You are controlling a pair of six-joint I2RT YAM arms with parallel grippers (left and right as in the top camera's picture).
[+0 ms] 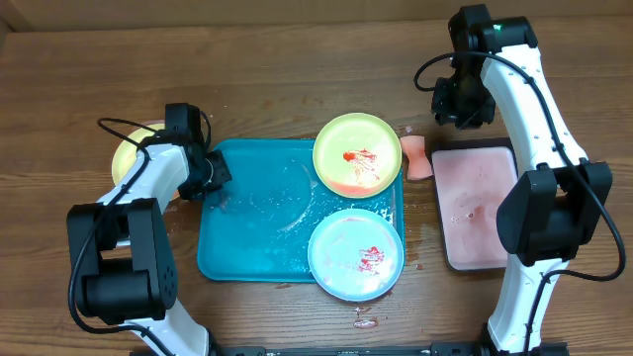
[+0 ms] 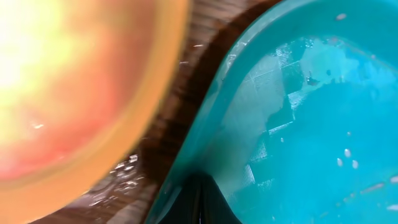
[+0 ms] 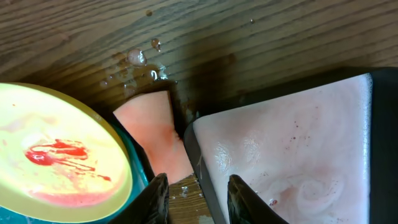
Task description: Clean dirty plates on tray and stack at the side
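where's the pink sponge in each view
Overhead: pink sponge right of centre, between the teal tray and the pink tray.
Left wrist: not in it.
Right wrist: left of centre, against the pink tray's corner.
Shared landmark: the teal tray's rim, in all three.

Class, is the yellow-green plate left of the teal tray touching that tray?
Apart. The left wrist view shows bare wood between plate and tray rim.

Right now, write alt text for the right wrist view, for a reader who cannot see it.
A pink sponge lies on the wet wooden table between the teal tray and a black-rimmed pink tray, with the open claw above it. A yellow-green plate smeared with red sauce sits at left.
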